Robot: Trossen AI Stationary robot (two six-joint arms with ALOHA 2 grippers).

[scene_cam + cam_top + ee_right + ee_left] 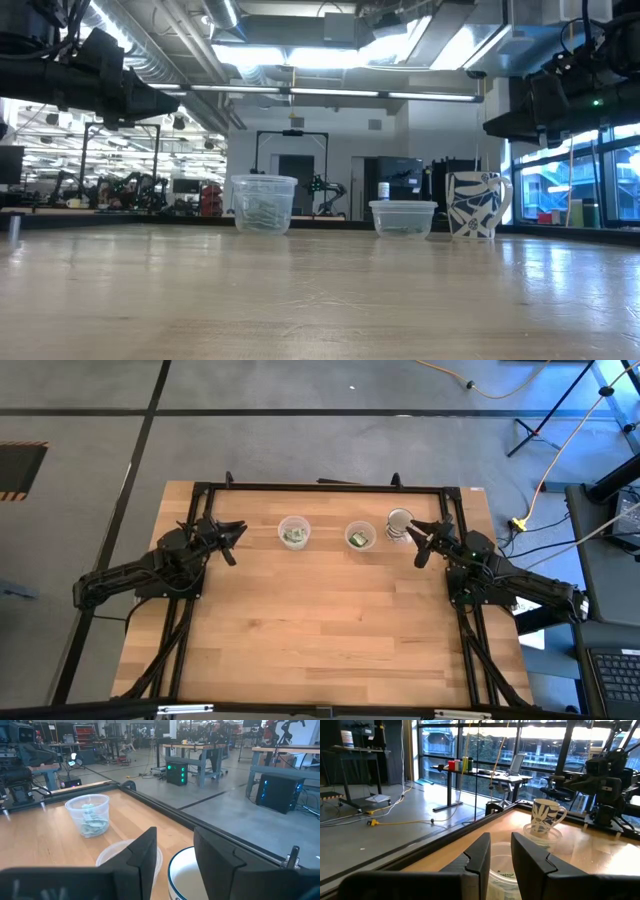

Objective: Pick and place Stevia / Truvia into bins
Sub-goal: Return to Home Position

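Observation:
Two clear plastic cups stand on the wooden table near its far edge, the left cup (pixel 294 532) and the right cup (pixel 360 537). Both hold green and white sachets (pixel 92 822). My left gripper (pixel 232 538) is open and empty, left of the left cup and above the table; in its wrist view (pixel 501 860) that cup (pixel 502 876) lies just beyond the fingers. My right gripper (pixel 420 542) is open and empty, right of the right cup. In the right wrist view (pixel 175 855) it hovers by the right cup (pixel 116 856).
A white mug with a blue pattern (pixel 399 523) stands right of the cups, close to my right gripper; it also shows in the low view (pixel 477 204). A black frame (pixel 320 487) runs along the table's edges. The near half of the table (pixel 320 640) is bare wood.

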